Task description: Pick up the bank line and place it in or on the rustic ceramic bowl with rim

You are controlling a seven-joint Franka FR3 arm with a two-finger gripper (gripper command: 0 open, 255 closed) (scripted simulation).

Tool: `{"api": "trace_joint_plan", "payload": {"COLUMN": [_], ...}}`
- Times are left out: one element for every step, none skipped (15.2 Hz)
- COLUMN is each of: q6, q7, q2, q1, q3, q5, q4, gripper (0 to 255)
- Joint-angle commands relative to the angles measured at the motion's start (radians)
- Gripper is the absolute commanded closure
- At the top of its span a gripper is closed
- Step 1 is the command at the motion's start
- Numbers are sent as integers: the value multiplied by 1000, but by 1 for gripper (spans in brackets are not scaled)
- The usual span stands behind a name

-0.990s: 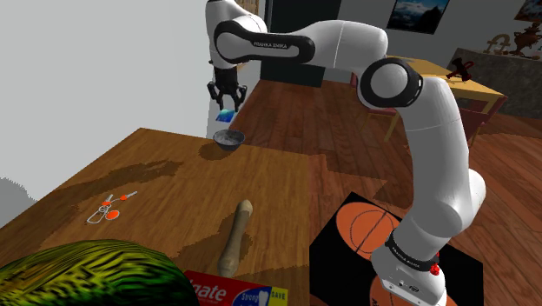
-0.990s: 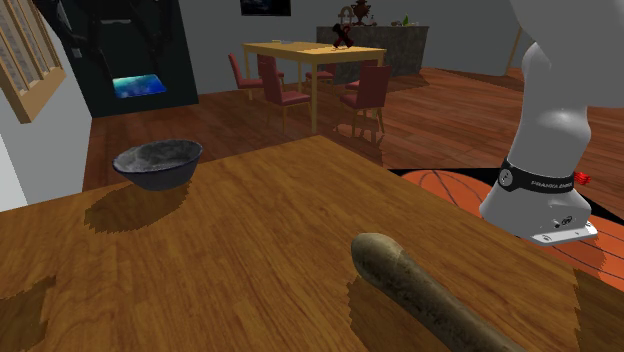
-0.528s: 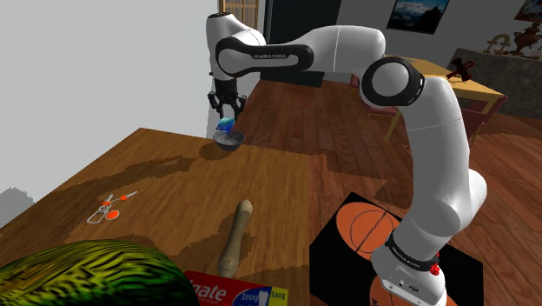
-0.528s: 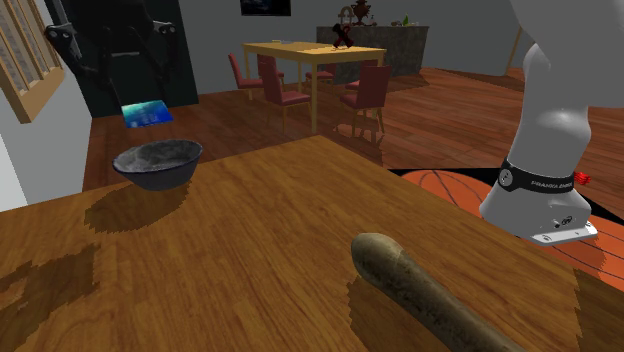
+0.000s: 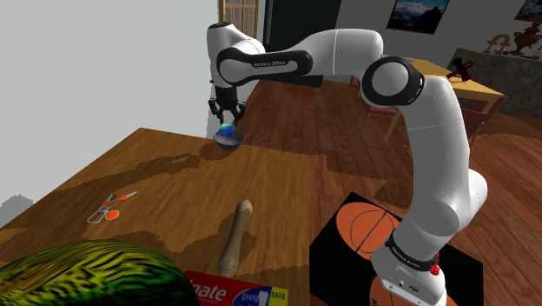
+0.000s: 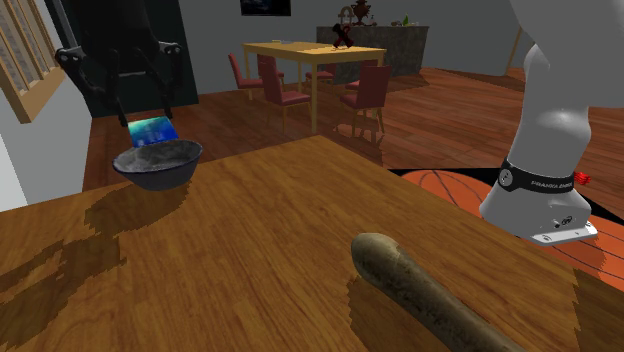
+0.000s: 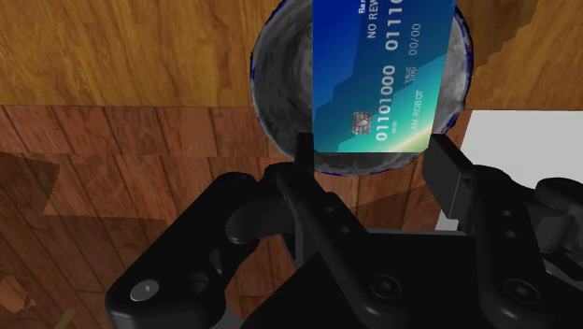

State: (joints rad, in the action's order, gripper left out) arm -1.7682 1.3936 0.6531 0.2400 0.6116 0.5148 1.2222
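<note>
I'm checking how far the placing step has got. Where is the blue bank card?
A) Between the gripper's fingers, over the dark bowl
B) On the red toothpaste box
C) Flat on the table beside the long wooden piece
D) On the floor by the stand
A: in the wrist view the blue bank card sits clasped between the fingers of the gripper, with the dark bowl right behind it.

Blue bank card [image 7: 383,84], upright, just above dark grey bowl [image 6: 157,168]

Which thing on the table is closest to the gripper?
The bowl at the table's far edge: the gripper is right above it, with the card. Rolling pin and toothpaste box lie at the near end.
</note>
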Motion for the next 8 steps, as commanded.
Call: {"api": "trace_joint_plan", "payload": {"q6": [0, 0, 0, 0, 0, 0, 0, 0], "q7": [0, 0, 0, 0, 0, 0, 0, 0], "q2": [0, 0, 0, 0, 0, 0, 0, 0], "q1": [0, 0, 0, 0, 0, 0, 0, 0], "q3": [0, 0, 0, 0, 0, 0, 0, 0], "q5": [0, 0, 0, 0, 0, 0, 0, 0], "q4": [0, 0, 0, 0, 0, 0, 0, 0], "gripper": [255, 255, 255, 0, 0, 0, 0, 0]}}
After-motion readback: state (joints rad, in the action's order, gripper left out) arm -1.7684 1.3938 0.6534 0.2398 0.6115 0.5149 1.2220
